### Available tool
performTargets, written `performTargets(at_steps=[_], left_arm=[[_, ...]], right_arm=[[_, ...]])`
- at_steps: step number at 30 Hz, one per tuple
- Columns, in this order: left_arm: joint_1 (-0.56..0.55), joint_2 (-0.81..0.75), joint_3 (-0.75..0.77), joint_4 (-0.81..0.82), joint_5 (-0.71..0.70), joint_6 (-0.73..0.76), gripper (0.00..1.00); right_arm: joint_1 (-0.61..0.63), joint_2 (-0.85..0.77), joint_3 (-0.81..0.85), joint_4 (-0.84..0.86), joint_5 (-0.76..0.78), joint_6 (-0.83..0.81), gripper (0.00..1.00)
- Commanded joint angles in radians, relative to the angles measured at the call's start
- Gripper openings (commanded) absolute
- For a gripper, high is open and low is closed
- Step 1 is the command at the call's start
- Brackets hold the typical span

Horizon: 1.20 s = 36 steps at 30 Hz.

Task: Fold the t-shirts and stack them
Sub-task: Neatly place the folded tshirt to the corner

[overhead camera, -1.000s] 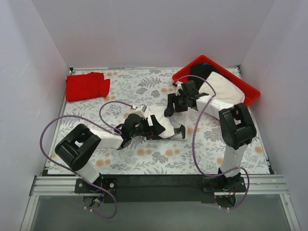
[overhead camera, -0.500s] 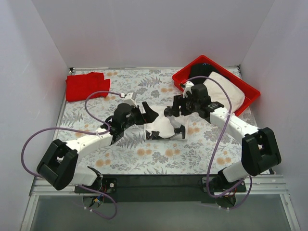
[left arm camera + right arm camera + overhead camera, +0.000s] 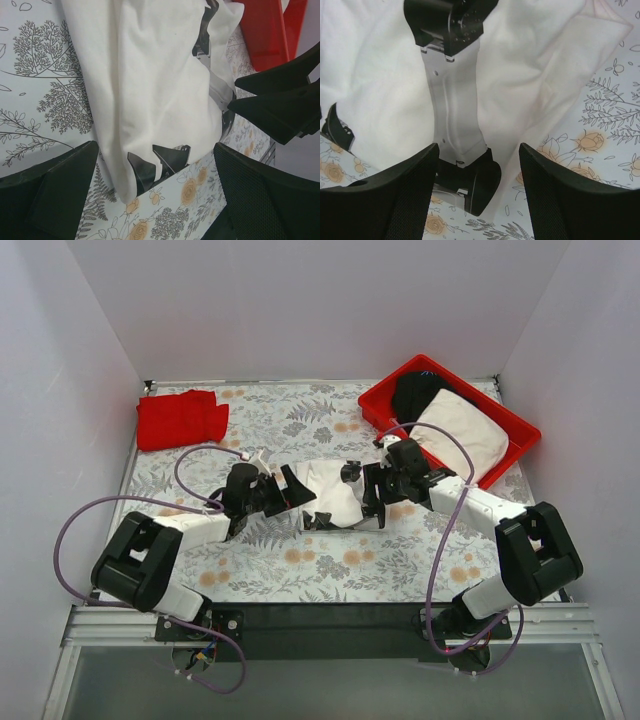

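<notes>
**Item 1, white t-shirt**. It lies folded into a rough rectangle near the middle of the counter. I read its long axis as running across the counter, left to right, from one pincer to the other. I cannot tell which end is collar and which is hem, because the folds hide both. A grey-and-black shape shows on the cloth. I cannot say whether it is a print or a loose object.

**Item 2, left pincer**. It sits at the shirt's left end, jaws wide, holding nothing. In its wrist view the cloth runs straight ahead and away, with the near edge lying between the fingers.

**Item 3, right pincer**. It sits at the shirt's right end, jaws partly open, holding nothing. The cloth lies below and between its fingers.

**Item 4, governing relation.** The shirt sits between the two pincers, which face each other along its long axis. Neither arm is clearly nearer, and each is just beside or over its own end.

**Item 5, red t-shirt**. It is folded at the far-left corner, well apart from the white one. I take it to be the base of the stack.

**Item 6, red tray**. It stands at the far right and holds an off-white garment and a black garment.
</notes>
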Motion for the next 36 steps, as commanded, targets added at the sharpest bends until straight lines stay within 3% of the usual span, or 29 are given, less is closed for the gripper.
performTargets(at_steps=[1,17,33,36], left_arm=[[0.001,0.014,-0.008,0.026,0.018,-0.023,0.93],[0.004,0.216,0.035,0.107,-0.03,-0.02,0.93],[-0.19,0.399,0.157,0.174,-0.039,-0.081,0.93],[-0.2,0.424,0.176,0.177,-0.033,-0.089,0.89]], right_arm=[[0.009,0.003,-0.035,0.0,0.078,0.014,0.59],[0.019,0.096,-0.066,0.034,0.102,0.021,0.57],[0.068,0.144,-0.05,0.072,0.066,0.033,0.57],[0.08,0.153,-0.046,0.079,0.065,0.037,0.57]])
